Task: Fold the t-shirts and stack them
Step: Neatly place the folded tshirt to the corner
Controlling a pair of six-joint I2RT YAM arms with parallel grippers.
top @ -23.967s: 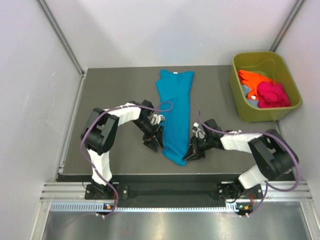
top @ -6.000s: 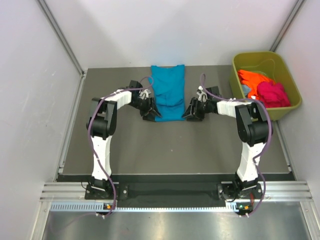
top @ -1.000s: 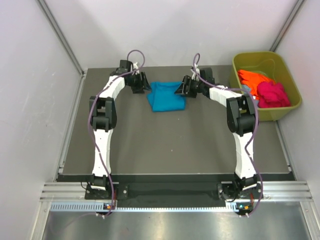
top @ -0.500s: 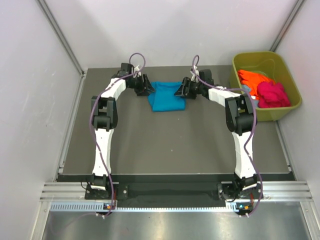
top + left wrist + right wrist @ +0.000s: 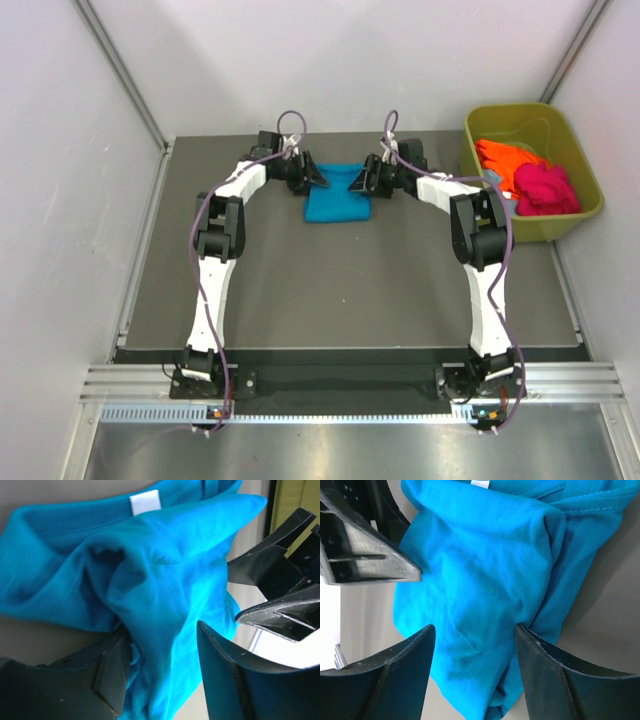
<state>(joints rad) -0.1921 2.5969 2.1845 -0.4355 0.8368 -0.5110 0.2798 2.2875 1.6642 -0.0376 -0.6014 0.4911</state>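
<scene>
Left claw (image 5: 161, 630) and right claw (image 5: 475, 627) straddle, spread, the folded teal t-shirt (image 5: 337, 200) at the table's (image 5: 300, 290) far edge; I've an orange t-shirt (image 5: 505, 158) and a magenta t-shirt (image 5: 545, 190) left in the olive-green tub (image 5: 478, 200).

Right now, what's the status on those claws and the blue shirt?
Left gripper, right gripper: jaws apart astride teal shirt, grip unclear. Shirt folded small. In tub: orange shirt, pink shirt; nothing blocking.

Blocked between left end effector (image 5: 316, 178) and right end effector (image 5: 359, 181) by bunched teal t-shirt (image 5: 335, 204). Open across bare tabletop (image 5: 330, 290) on the near side of both. Hemmed farther outboard of right end effector by green tub (image 5: 540, 230).
</scene>
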